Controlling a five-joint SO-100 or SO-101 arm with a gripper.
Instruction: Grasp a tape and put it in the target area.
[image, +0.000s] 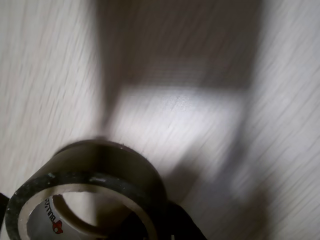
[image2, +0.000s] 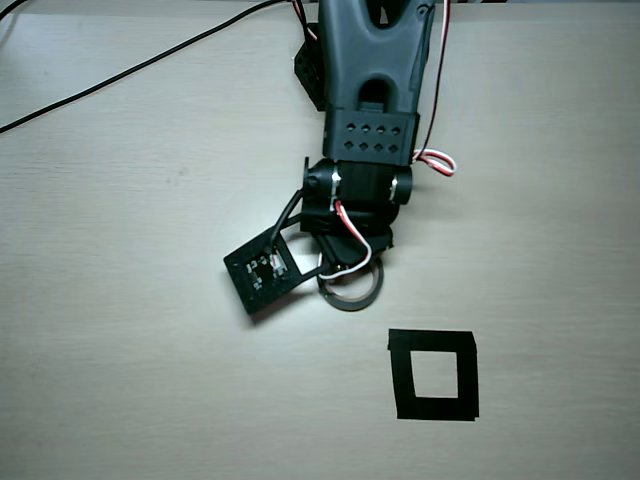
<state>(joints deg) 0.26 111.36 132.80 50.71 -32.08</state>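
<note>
So the biggest thing here is the pale wood-grain laminate surface (image2: 120, 300), matte with fine streaky lines, and in the wrist view it's smeared with motion blur and a big soft shadow. Next is the dark grey plastic arm (image2: 375, 70) coming down from the top of the overhead view, with red and white wires looping off its wrist and a small black square camera board (image2: 262, 272) hanging off to the left in that view.

Then the target area (image2: 434, 374), a square frame of flat black tape strips with bare surface showing inside, sitting lower right in the overhead view, apart from the arm.

Smallest is the tape (image: 85, 192), a thin black ring-shaped roll with a tan cardboard core and some red print inside. In the wrist view it fills the bottom left corner, tilted toward the lens, and looks lifted off the surface. In the overhead view the ring (image2: 350, 290) pokes out right under the wrist.

The fingers (image2: 345, 268) look clamped on the roll's rim, though the wrist blocks a clean look from above, so that's my read, not a sure thing.

My take: it's mid-carry. To do it well, keep the pinch firm since a smooth ring can pivot, swing down-right until the ring sits over the bare middle of the frame, lower it close before letting go so it doesn't roll off.
</note>
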